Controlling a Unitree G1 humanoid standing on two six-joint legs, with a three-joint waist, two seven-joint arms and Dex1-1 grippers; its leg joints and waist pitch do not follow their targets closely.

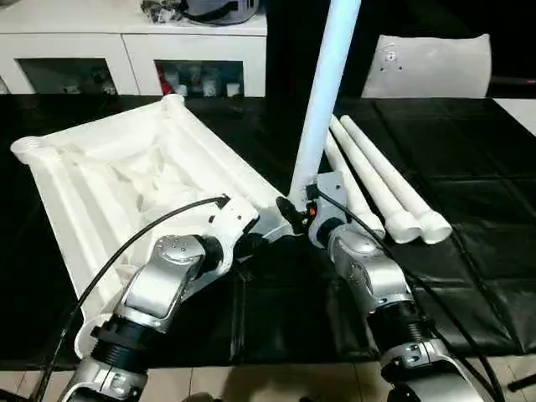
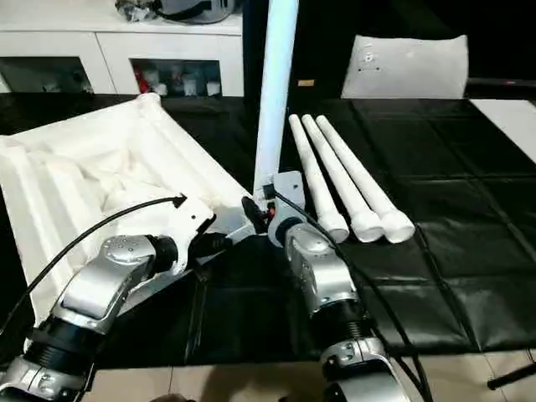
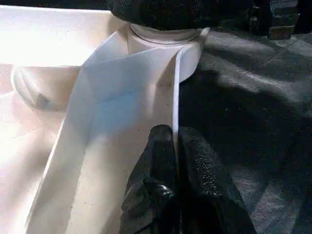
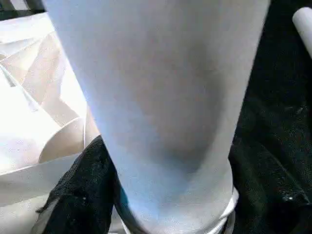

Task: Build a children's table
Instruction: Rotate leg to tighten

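step: seating first leg | white ribbed plastic tabletop (image 1: 126,167) upside-down on black mat (image 1: 469,276), rim pinched by left gripper (image 3: 175,146) | right gripper (image 1: 303,211) clasps upright white tapered tube leg (image 1: 322,100) at near corner socket (image 3: 163,36) | next: press straight down, twist | three spare legs (image 1: 381,180) beside

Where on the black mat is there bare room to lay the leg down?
Bare mat lies right of the three loose legs, and near the front edge between the forearms. It is crowded where the right claw holds the upright leg at the table top's corner.
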